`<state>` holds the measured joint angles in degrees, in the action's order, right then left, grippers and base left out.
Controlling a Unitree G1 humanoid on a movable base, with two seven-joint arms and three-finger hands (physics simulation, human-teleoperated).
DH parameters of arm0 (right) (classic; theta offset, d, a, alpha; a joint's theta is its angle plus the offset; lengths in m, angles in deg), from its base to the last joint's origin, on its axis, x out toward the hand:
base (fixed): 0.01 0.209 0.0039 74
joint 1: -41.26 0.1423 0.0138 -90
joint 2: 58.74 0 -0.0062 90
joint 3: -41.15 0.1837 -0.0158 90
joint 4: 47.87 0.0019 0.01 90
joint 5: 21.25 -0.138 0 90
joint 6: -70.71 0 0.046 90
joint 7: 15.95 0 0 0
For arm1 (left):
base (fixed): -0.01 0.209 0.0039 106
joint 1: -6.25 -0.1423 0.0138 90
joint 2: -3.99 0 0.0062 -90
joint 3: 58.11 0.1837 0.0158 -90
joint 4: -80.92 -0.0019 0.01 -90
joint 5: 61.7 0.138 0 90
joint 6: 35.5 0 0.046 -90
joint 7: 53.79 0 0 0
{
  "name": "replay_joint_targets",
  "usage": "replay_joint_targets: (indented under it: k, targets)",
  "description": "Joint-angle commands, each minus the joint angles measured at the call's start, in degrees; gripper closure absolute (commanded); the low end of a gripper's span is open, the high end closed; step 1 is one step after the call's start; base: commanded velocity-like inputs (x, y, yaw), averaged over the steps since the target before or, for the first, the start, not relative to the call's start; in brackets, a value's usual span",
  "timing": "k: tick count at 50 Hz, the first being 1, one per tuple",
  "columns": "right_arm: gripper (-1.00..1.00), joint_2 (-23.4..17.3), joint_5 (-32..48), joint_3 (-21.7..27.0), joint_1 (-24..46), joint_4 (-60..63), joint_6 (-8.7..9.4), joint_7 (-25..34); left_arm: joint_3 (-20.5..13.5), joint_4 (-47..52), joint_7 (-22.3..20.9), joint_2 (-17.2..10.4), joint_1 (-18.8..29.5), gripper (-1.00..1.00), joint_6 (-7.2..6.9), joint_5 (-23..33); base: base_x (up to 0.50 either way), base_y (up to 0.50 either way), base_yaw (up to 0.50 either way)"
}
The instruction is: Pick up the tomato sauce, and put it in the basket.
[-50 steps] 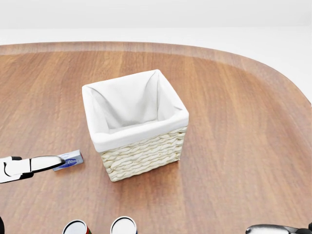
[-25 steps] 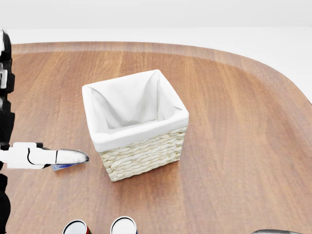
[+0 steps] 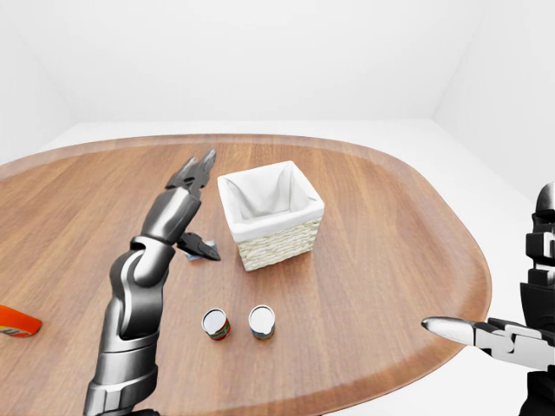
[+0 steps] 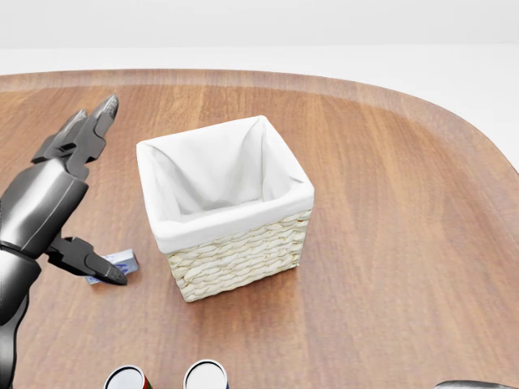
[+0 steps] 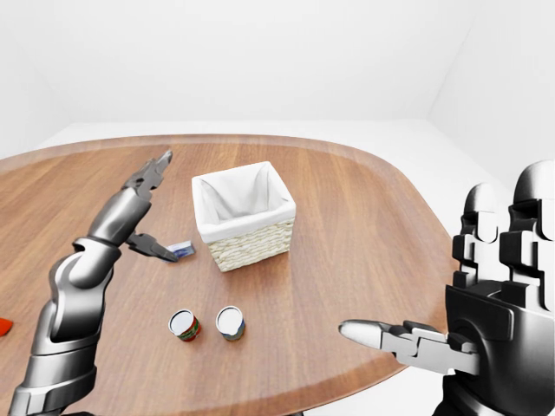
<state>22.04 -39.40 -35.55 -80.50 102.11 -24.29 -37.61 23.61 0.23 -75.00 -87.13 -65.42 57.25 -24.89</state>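
Two cans stand upright near the bottom of the table. The red-labelled can [image 3: 216,324] looks like the tomato sauce; a dark-labelled can [image 3: 262,321] stands just right of it. The wicker basket [image 3: 279,245] with a white cloth liner sits mid-table, and I see nothing inside it. My left hand [image 3: 201,210] is open, raised left of the basket with fingers pointing up and thumb low, well above the cans. My right hand [image 5: 425,269] hangs open off the table's lower right edge, holding nothing.
A small blue box [image 4: 120,262] lies flat on the wooden table [image 3: 390,225], under my left thumb and left of the basket. An orange object [image 3: 17,322] lies at the far left edge. The table's rounded rim curves along the right.
My left hand has risen from low and flat at the left edge to an upright open pose beside the basket. The right hand's tip has slid lower at the bottom right. Nothing else moved.
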Motion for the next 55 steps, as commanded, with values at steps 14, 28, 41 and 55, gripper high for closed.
replay_joint_targets:
  k: [14,28,41,55]
  targets:
    - [-1.0,2.5,0.5,0.3,0.0,0.0,0.0,2.1,-2.4,-12.4,-6.1,-1.5,-11.9,-1.0,2.26,22.1,0.0,0.0,0.0]
    - [-1.0,2.7,0.1,0.5,-0.4,0.0,0.0,2.4,-1.2,-13.3,-9.3,0.8,-16.3,-1.0,2.26,20.4,0.0,0.0,0.0]
    - [-1.0,3.7,0.8,0.0,0.3,0.0,0.04,3.2,0.1,-19.4,-6.2,0.0,-15.2,-1.0,2.26,23.0,0.0,0.0,0.0]
    - [-1.0,3.2,0.2,0.3,0.0,0.0,0.0,2.8,2.3,-26.7,-2.2,-0.5,-13.2,-1.0,2.26,25.6,0.0,0.0,0.0]
